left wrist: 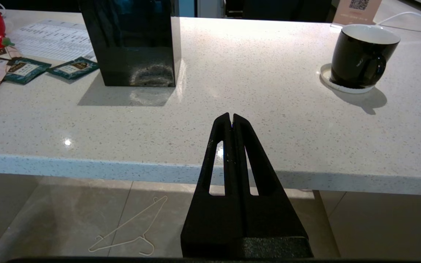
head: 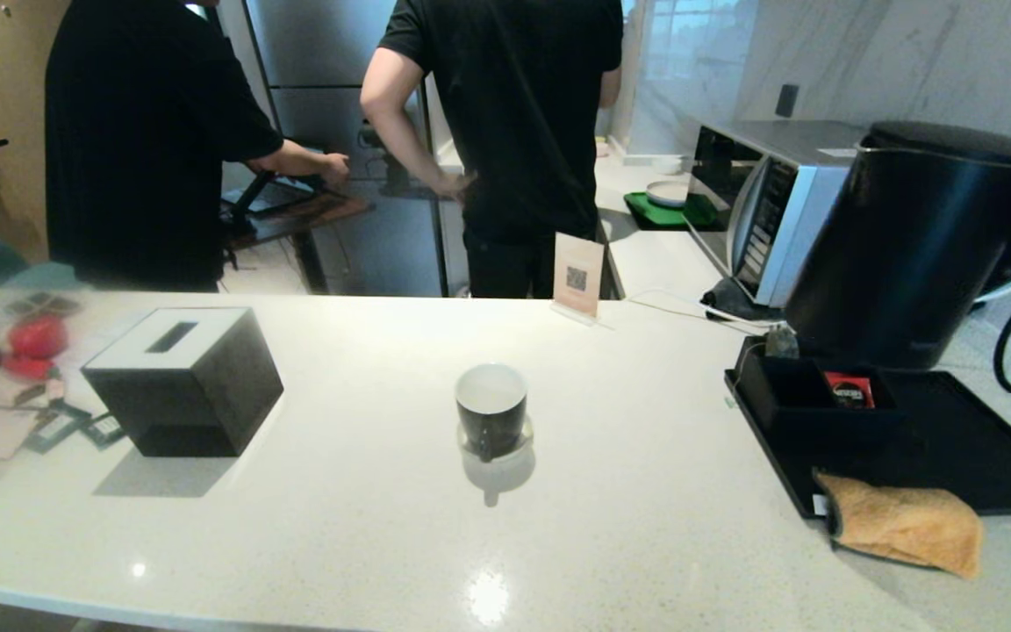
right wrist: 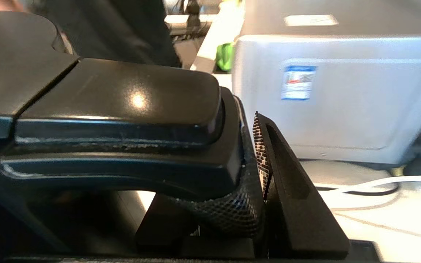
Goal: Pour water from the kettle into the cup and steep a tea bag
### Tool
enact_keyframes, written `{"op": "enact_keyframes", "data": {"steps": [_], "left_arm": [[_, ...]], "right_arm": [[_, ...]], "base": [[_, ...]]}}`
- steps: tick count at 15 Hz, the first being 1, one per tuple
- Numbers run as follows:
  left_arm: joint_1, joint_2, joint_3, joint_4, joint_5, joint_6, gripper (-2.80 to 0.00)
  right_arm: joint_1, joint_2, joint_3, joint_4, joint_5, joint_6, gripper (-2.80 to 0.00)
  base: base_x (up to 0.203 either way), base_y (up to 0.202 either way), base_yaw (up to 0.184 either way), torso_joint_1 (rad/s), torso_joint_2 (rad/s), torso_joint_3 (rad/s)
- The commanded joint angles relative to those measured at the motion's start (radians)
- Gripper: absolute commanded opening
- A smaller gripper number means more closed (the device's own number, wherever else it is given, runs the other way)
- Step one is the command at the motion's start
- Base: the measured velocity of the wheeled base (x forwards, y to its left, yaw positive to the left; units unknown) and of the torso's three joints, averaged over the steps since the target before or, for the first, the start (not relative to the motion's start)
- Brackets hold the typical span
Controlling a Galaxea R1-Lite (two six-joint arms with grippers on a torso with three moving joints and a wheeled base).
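The big matte black kettle (head: 909,237) leans at the right end of the counter, over the back of the black tray (head: 953,456). My right gripper (right wrist: 245,146) is shut on the kettle's handle (right wrist: 122,109), which fills the space between its fingers. The black cup (head: 491,408) with a white inside stands upright on a white coaster mid-counter, also seen in the left wrist view (left wrist: 360,54). A small grey-green tea bag (head: 782,342) sits at the tray's back left corner. My left gripper (left wrist: 231,120) is parked shut and empty, just off the counter's front edge.
A black tissue box (head: 185,382) stands at left, with teal packets (left wrist: 73,68) beside it. A microwave (head: 777,211) is behind the kettle. A red sachet (head: 849,391) lies in the tray and an orange cloth (head: 905,522) at its front. Two people (head: 514,132) stand behind the counter.
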Motion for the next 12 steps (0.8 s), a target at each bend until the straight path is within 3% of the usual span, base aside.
{"op": "enact_keyframes", "data": {"steps": [1, 7, 12], "left_arm": [[0.0, 0.001, 0.0, 0.0, 0.0, -0.002, -2.8], [0.0, 0.001, 0.0, 0.0, 0.0, -0.001, -2.8], [0.0, 0.001, 0.0, 0.0, 0.0, -0.001, -2.8]], "right_arm": [[0.119, -0.035, 0.002, 0.022, -0.081, -0.023, -2.8], [0.379, -0.026, 0.051, 0.03, -0.313, -0.106, -2.8], [0.544, 0.045, 0.042, 0.03, -0.611, -0.152, -2.8]], "base": [[0.0, 0.0, 0.0, 0.0, 0.0, 0.0], [0.0, 0.0, 0.0, 0.0, 0.0, 0.0], [0.0, 0.0, 0.0, 0.0, 0.0, 0.0]]}}
